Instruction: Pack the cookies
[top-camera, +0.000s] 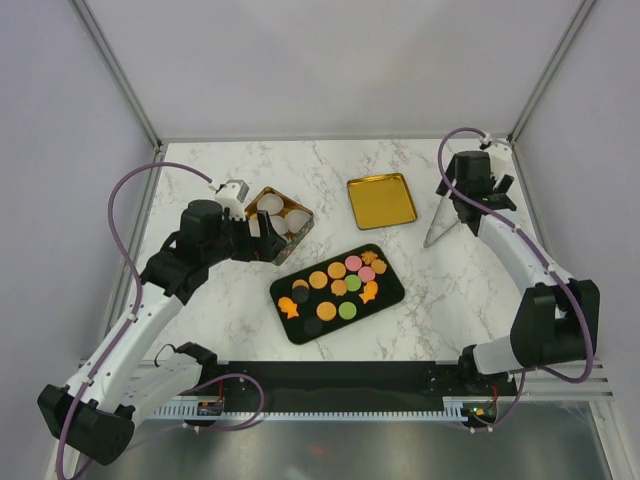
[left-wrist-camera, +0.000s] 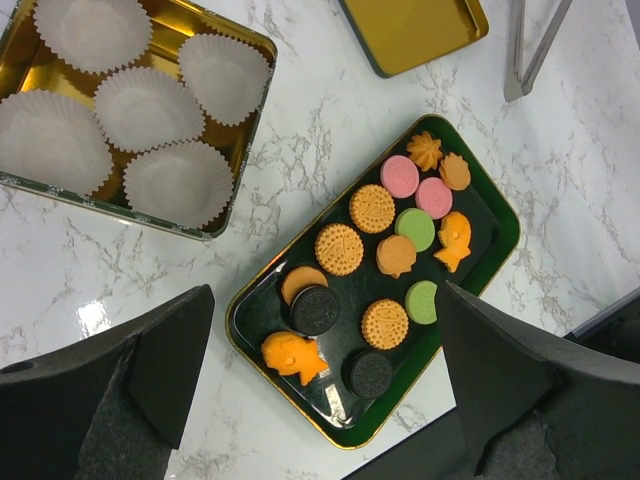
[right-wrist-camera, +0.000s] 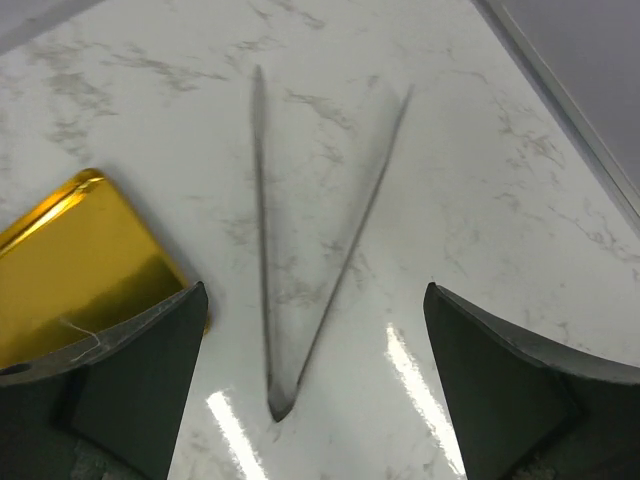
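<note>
White paper cups, upper left, were seen unfilled; all cookies were left on the black tray. Both the left claw and right claw were held spread.

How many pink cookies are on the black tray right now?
2. One pink cookie sits toward the black tray's right end; the second pink cookie lies just beside it. None looks hidden.

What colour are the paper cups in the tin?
White; the cups show best in the left wrist view.
</note>
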